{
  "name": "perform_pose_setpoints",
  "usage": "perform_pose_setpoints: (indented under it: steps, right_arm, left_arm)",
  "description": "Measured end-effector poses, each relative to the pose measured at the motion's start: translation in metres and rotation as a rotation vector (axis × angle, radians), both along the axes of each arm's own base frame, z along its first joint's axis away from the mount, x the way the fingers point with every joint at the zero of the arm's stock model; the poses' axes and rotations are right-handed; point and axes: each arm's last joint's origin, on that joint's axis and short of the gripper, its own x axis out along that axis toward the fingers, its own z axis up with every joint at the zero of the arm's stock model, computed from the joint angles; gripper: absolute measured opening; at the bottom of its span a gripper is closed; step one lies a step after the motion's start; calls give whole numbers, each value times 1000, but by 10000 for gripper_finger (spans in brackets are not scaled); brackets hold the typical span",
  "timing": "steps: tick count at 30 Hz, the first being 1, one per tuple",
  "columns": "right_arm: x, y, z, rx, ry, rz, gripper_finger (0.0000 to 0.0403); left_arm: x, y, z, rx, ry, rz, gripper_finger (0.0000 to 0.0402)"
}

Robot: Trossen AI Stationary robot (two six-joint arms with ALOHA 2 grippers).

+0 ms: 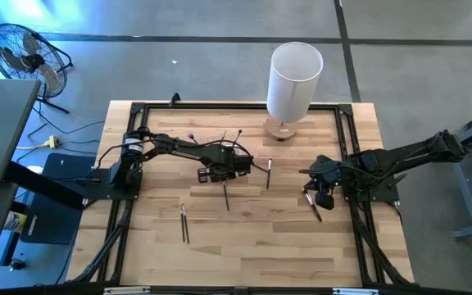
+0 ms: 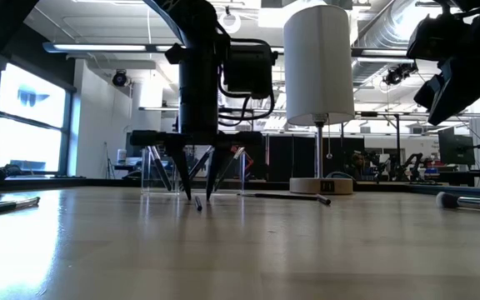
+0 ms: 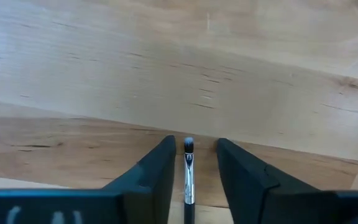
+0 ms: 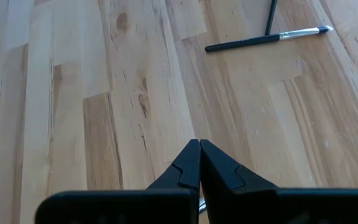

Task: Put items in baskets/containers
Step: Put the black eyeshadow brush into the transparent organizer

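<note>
Thin brush (image 3: 188, 171), low centre of the left wrist view, lying between the left gripper (image 3: 192, 163) fingers, spread, not yet pinching. Likely light, stiff, slippery; best pinched mid-handle, clear of bristles. Right gripper (image 4: 199, 163) clenched, empty, right of the table (image 1: 252, 246).

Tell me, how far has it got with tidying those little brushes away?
Partway. A few brushes already stand in the clear holder at the back. In hand: the left end effector straddles a brush on the table, fingers either side, not closed. Left: two brushes near the front and others by the shut right end effector.
</note>
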Motion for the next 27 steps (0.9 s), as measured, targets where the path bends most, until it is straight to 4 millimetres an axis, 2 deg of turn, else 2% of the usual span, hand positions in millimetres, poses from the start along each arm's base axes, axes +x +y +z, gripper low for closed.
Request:
perform_pose_setpoints:
  steps: [7, 12, 16, 19, 23, 27]
  right_arm:
    - [0, 0, 0, 0, 0, 1, 0]
    - [0, 0, 0, 0, 0, 1, 0]
    - [0, 0, 0, 0, 0, 1, 0]
    - [0, 0, 0, -9, -1, 11, 0]
    - [0, 0, 0, -19, -3, 4, 0]
    - [0, 0, 0, -19, -3, 4, 0]
  left_arm:
    - [0, 0, 0, 46, 9, -22, 10]
    - [-1, 1, 0, 82, 20, -131, 5]
    - [0, 1, 0, 99, 34, -380, 3]
    - [2, 1, 0, 93, 15, -473, 2]
    - [15, -3, 4, 153, -81, -570, 1]
    - [30, -17, 17, 330, -152, -650, 0]
